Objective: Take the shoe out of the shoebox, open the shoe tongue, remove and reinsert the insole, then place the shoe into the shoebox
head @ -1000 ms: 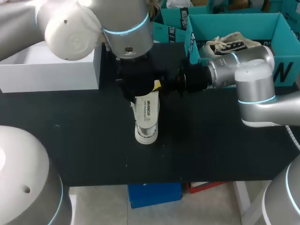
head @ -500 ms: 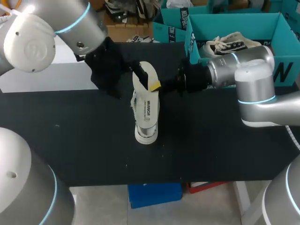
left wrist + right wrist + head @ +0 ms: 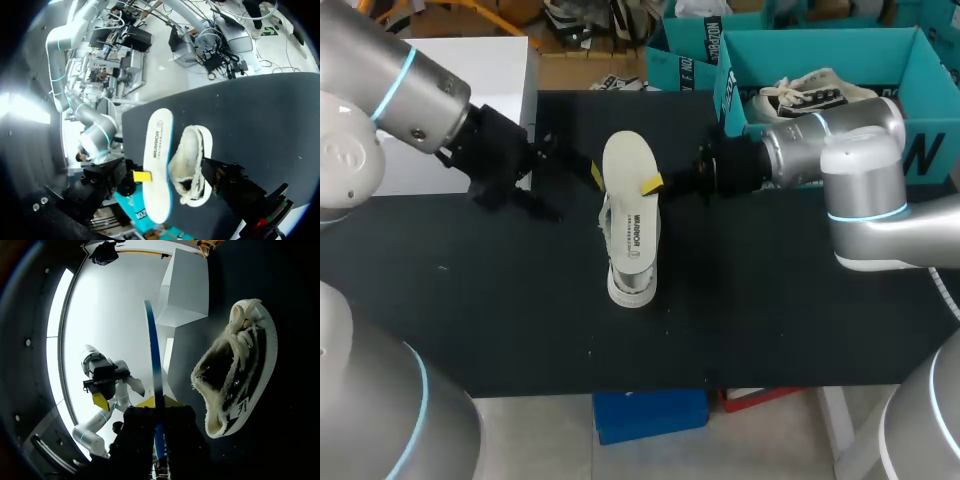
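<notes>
Clamping the insole [image 3: 627, 165] near the shoe [image 3: 632, 262], right fingers [image 3: 651, 184].

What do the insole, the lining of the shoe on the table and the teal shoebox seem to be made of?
Insole: probably foam. It is thin and flat, with a smooth pale face and a blue edge.
Shoe lining: looks like fleece or plush, fuzzy and cream-coloured around the opening.
Shoebox: likely cardboard, matte teal, with straight, stiff, thin walls.
</notes>
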